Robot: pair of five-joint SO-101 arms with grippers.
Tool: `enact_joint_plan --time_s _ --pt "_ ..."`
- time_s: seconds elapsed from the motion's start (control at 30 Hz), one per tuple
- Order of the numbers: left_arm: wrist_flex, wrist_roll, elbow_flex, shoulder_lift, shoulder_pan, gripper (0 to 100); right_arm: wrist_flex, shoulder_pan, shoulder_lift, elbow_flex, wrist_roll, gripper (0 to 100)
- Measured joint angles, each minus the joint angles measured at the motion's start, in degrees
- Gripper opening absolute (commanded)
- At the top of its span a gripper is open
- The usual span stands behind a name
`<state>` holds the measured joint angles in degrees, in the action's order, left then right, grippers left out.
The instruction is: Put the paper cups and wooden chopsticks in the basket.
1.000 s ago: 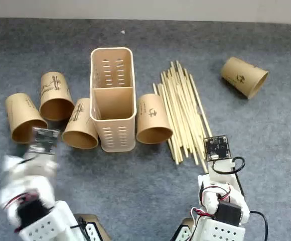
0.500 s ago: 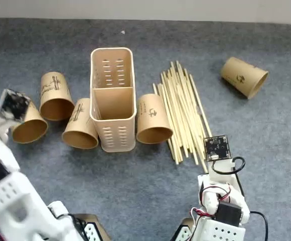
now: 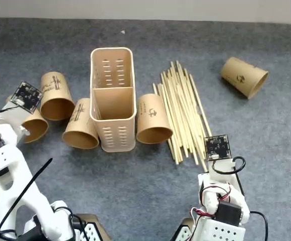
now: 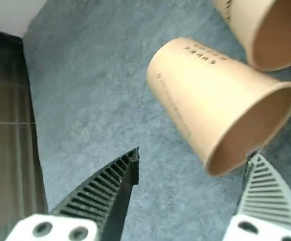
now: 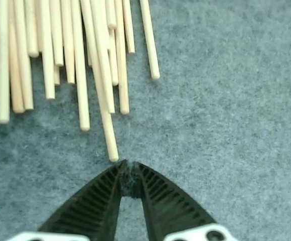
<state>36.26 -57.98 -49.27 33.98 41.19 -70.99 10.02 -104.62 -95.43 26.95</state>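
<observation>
The leftmost paper cup (image 4: 210, 100) lies on its side on the grey surface (image 3: 135, 186), just ahead of the wide-open left gripper (image 4: 195, 153). The basket (image 3: 116, 133) stands nearby, with the wooden chopsticks (image 3: 180, 110) beside it. The right gripper (image 5: 129, 168), closed and empty, sits at one chopstick's end.

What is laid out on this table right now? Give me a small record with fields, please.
Basket: upright, two compartments, nothing visible inside
Paper cups: five, all on their sides; three left of basket, one beside its right, one far right
Chopsticks: loose pile right of basket
Left fingers: open, just short of the leftmost cup
Right fingers: shut, at the pile's near end
</observation>
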Motion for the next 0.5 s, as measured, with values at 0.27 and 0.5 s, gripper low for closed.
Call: enact_joint_plan --time_s 0.27,0.5 --pt "-1.8 0.0 -0.5 -0.4 -2.2 32 0.0 0.0 0.0 0.0 0.0 0.6" --pt "-20.2 -0.1 -5.1 -9.4 -2.2 29 0.0 0.0 0.0 0.0 0.0 0.6"
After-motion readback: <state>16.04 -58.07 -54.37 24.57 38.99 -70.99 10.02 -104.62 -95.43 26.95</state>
